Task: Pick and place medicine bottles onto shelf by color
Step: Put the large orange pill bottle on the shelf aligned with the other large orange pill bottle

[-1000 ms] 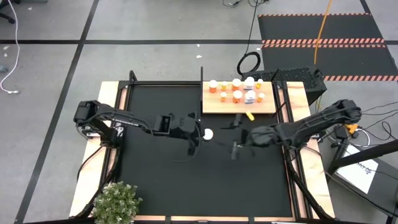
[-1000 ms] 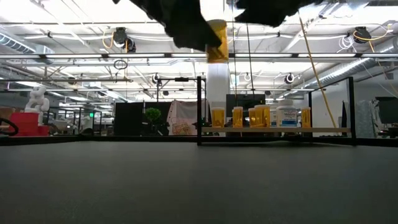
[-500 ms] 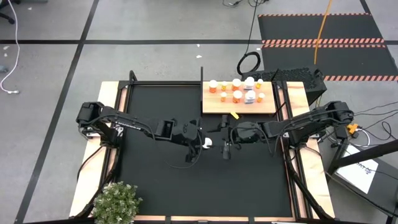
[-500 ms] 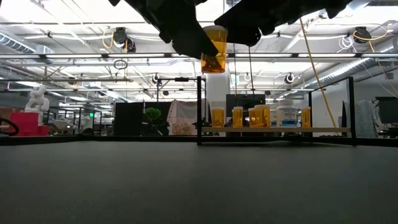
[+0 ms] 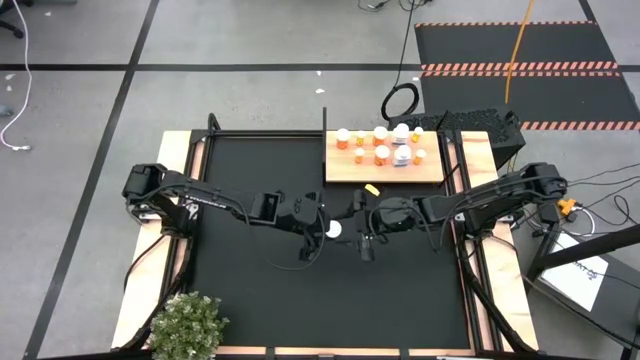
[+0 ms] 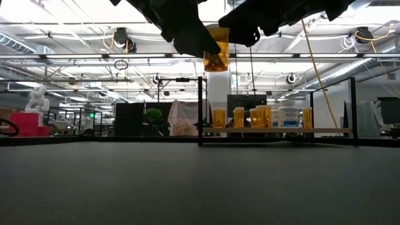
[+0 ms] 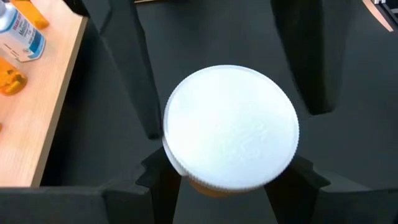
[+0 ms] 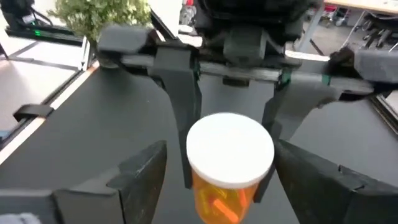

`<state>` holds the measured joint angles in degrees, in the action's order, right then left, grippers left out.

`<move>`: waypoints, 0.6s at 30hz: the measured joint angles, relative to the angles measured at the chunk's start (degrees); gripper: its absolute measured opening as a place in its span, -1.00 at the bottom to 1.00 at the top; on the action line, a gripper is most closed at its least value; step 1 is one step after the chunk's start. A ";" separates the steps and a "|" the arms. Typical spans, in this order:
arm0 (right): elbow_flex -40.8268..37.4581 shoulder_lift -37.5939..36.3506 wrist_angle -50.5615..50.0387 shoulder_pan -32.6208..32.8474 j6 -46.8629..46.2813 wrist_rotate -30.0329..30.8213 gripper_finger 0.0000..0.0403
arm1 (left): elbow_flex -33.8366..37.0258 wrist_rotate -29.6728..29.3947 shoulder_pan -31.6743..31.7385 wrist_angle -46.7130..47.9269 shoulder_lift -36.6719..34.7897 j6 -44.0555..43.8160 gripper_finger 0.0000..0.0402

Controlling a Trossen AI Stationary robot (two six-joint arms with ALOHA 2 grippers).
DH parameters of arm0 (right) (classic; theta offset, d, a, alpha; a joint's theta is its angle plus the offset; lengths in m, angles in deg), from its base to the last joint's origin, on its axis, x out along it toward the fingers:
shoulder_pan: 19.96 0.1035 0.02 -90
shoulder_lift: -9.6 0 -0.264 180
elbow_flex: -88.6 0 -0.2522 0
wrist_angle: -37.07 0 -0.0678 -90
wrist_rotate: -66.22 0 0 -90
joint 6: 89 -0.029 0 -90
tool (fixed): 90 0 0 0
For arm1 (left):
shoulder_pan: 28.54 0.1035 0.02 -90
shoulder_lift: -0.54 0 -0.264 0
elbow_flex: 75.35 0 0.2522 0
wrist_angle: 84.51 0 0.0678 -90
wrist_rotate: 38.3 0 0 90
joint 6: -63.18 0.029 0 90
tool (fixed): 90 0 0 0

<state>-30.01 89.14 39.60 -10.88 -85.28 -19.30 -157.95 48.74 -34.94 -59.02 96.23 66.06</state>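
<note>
Item: your left claw point(image 5: 322, 229) clamps the white-capped orange plastic bottle point(image 6: 216, 47) aloft so your wide-open, empty right claw point(image 5: 362, 234) can straddle it, likely for handover.

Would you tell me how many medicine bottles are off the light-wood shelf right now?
1: an orange white-capped medicine bottle, gripped by the left pincer above the black mat, with the right pincer open around it. Arms may hide others.

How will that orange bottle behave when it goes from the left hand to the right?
The orange bottle, gripped mid-air by the left hand, looks like rigid plastic, so probably stiff. Its smooth round body may slip or twist between the right hand's open fingers. Few contents show, so likely light.
</note>
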 joint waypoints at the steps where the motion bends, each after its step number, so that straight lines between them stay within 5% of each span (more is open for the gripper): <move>1: 0.00 0.06 -0.13 0.00 0.02 0.01 0.41 | 0.00 -0.02 -0.01 -0.05 -0.01 0.02 -0.02; 12: -0.01 0.10 0.16 -0.02 0.63 1.45 0.02 | 0.00 0.00 -0.01 -0.56 0.00 -0.02 -0.02; 18: -0.01 0.06 0.20 0.03 -0.07 2.20 0.10 | 0.01 0.04 0.00 -1.12 0.01 -0.02 -0.02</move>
<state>-30.02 89.20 39.80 -10.86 -85.34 -17.09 -157.94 48.77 -34.94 -60.13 96.24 66.04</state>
